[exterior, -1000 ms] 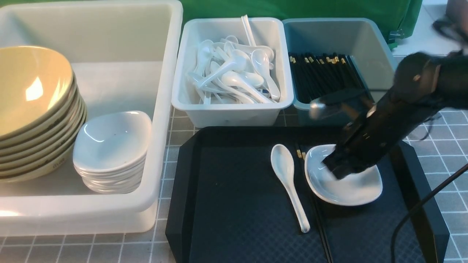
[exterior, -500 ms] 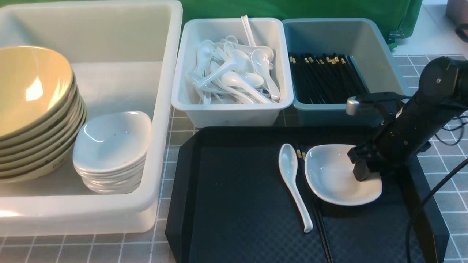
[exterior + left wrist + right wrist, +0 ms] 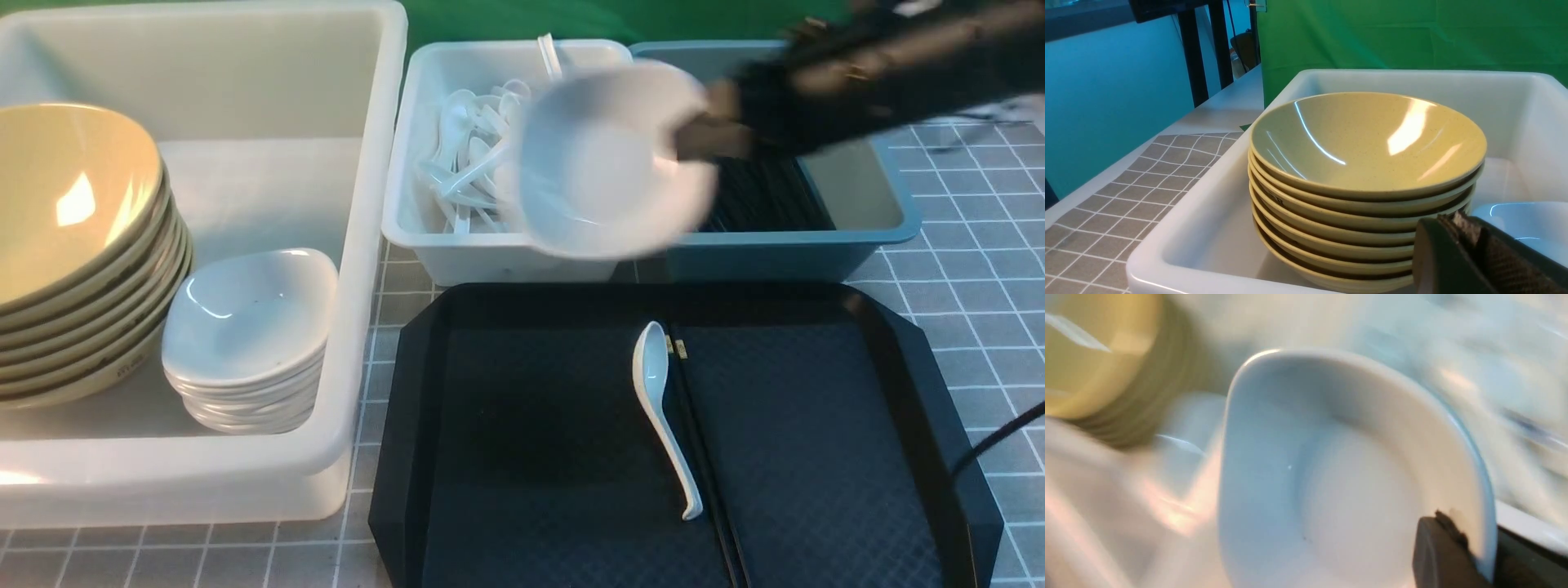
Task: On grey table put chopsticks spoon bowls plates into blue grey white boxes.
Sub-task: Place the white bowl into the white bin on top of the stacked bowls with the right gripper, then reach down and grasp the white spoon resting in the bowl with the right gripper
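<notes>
— Right claw (image 3: 694, 135) first: what has it got?
— It's clamped on the rim of a white dish (image 3: 608, 163), held in the air, tilted, over the spoon box (image 3: 433, 237) next to the blue box (image 3: 865, 233). Blurred.
— And on the black tray (image 3: 531, 457)?
— One spoon (image 3: 663, 408) and a pair of chopsticks (image 3: 698, 433), side by side.
— Left claw (image 3: 1457, 245)?
— Only part of it shows, near the yellow bowls (image 3: 1363, 163) in the big white box (image 3: 1208, 245). It's closed.
</notes>
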